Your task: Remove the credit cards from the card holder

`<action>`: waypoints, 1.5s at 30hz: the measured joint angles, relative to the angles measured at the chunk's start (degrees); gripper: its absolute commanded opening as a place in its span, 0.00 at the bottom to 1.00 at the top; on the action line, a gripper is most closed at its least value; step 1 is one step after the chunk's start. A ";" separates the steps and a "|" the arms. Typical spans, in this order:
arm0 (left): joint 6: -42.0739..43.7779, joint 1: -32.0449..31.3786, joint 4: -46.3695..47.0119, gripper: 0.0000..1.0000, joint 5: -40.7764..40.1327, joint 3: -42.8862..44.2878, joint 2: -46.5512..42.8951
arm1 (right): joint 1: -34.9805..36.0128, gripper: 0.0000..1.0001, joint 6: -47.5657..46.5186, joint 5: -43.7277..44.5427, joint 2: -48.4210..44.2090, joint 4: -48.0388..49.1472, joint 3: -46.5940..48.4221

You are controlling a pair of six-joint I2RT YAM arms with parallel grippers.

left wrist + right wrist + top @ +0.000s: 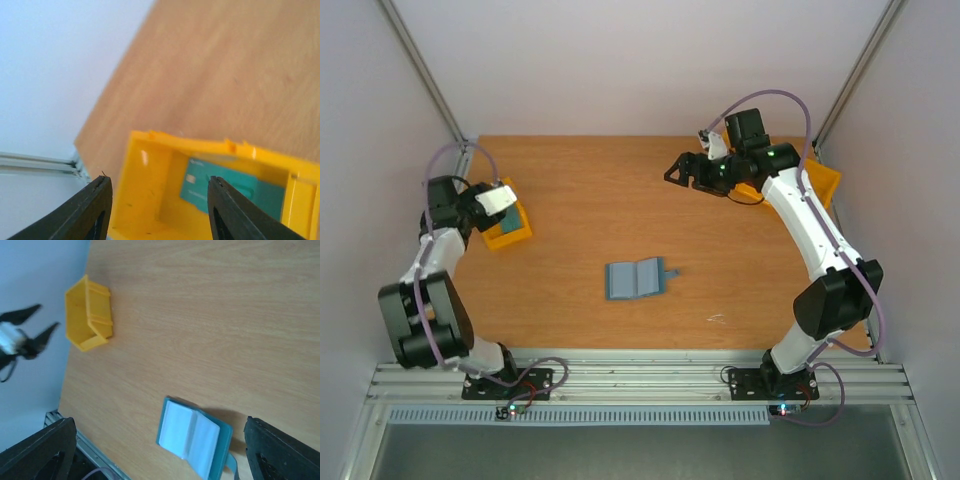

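The card holder (635, 279), a teal-blue wallet, lies open on the table centre with its pale lining up; it also shows in the right wrist view (195, 437). A bluish-teal credit card (220, 192) lies inside the left yellow bin (150, 190). No red card shows. My left gripper (157, 200) is open and empty just above that bin (508, 228), at the table's left edge (500, 208). My right gripper (677, 172) is open and empty, held high over the far middle of the table, well away from the wallet; its fingers frame the right wrist view (160, 450).
A second yellow bin (822, 182) stands at the far right, mostly hidden behind my right arm. The left bin (87, 315) and left gripper (27, 335) show in the right wrist view. A small pale mark (717, 319) lies near the front edge.
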 measured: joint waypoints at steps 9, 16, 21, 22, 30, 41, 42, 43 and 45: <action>-43.36 -6.60 -2.80 0.56 8.07 -0.13 -24.17 | 11.08 0.91 -1.42 8.96 3.32 -9.70 0.07; -70.20 -20.24 -8.59 0.56 8.66 -5.90 -28.00 | 19.41 0.90 -1.29 14.86 11.10 -13.66 -0.68; -79.87 -27.17 -13.70 0.58 7.45 -7.08 -24.22 | 22.51 0.89 0.48 16.02 13.75 -12.96 -3.15; -81.59 -27.80 -13.99 0.58 7.32 -7.58 -23.06 | 23.02 0.89 1.09 15.98 14.29 -12.44 -3.58; -92.00 -30.38 -10.08 0.65 6.95 -11.96 -11.76 | 26.10 0.91 5.92 19.12 18.18 -9.94 -5.68; -103.16 -32.26 2.38 0.68 7.93 -19.10 -5.40 | 25.75 0.92 8.17 21.27 21.88 -7.28 -8.72; -103.95 -32.46 3.32 0.68 7.98 -19.71 -4.72 | 25.53 0.92 8.50 20.68 22.60 -6.16 -9.66; -104.56 -32.70 4.26 0.68 8.00 -20.24 -4.04 | 25.31 0.92 8.83 20.06 23.06 -5.22 -10.60; -105.77 -33.79 6.54 0.68 8.02 -21.24 -2.29 | 24.83 0.91 9.73 18.45 23.41 -3.43 -12.24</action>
